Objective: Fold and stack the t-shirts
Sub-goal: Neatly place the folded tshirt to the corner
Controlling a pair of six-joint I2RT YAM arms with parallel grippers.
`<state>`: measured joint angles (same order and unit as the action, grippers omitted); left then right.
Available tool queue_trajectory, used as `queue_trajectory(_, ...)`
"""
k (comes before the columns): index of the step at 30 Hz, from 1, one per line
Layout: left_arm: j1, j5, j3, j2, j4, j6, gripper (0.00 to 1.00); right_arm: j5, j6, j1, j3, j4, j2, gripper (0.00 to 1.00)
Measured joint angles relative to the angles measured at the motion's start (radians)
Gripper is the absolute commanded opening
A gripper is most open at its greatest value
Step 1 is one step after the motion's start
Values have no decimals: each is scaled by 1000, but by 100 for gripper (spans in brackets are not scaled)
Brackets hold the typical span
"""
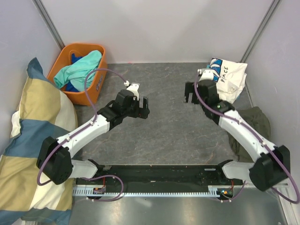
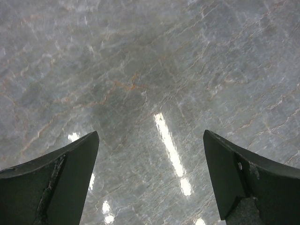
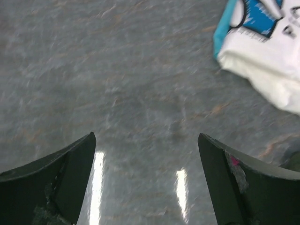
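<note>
A folded cream-white t-shirt [image 1: 229, 77] with a blue logo and lettering lies at the table's far right corner. In the right wrist view the cream-white t-shirt [image 3: 265, 54] fills the top right corner, with a turquoise edge [image 3: 219, 36] showing under it. More t-shirts, a mint-turquoise one [image 1: 79, 68] and a blue one [image 1: 71, 87], are bunched in the orange basket [image 1: 96, 86]. My left gripper [image 1: 143, 108] [image 2: 151, 154] is open over bare table. My right gripper [image 1: 189, 97] [image 3: 146, 154] is open too, just left of the white t-shirt and not touching it.
A big yellow-and-blue checked pillow [image 1: 33, 140] lies along the left side. A dark olive cloth [image 1: 255, 123] is crumpled at the right edge beside my right arm. The grey marbled tabletop [image 1: 164, 126] stretches between the arms. White walls close in the back and sides.
</note>
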<state>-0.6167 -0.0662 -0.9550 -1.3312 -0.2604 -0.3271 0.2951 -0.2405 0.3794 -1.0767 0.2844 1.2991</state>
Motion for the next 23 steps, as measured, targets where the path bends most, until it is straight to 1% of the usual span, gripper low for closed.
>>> queue_trajectory(5,0,-8,110,67,26,-27,100,61,-92,180,246,-36,-211,98)
queue_trajectory(10,0,-11,185,136,45,-53,100,119,-168,265,410,-51,-357,98)
queue_trajectory(15,0,-14,227,185,62,-72,100,170,-194,305,449,-34,-389,98)
queue_trajectory(23,0,-34,264,230,72,-77,100,248,-221,306,449,-19,-391,98)
